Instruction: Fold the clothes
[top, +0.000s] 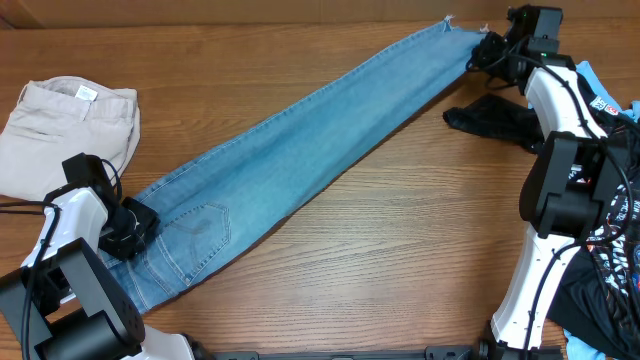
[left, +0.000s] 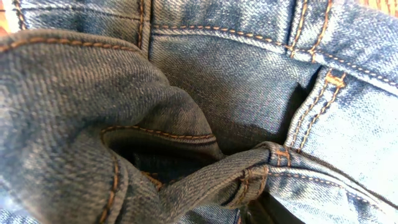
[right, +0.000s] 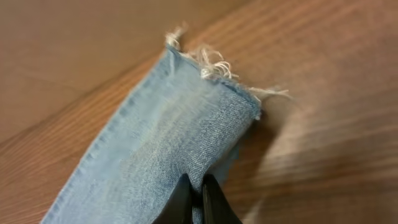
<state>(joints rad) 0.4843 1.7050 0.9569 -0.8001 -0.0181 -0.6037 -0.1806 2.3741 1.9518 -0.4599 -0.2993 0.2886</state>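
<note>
Denim runs corner to corner across the brown wooden table (top: 400, 240): long light-blue denim jeans (top: 300, 140), waist low on the left, frayed hems at the far right. The right gripper (right: 194, 183) has its black fingers pinched together on the leg's edge, just short of the fray. The left gripper (top: 130, 228) sits at the waistband, but cloth fills its camera and I cannot tell whether it grips. That thin pinch worries me: on a lift, one layer may slide free, or an unheld waist could drag toward the beige trousers (top: 70, 130).
</note>
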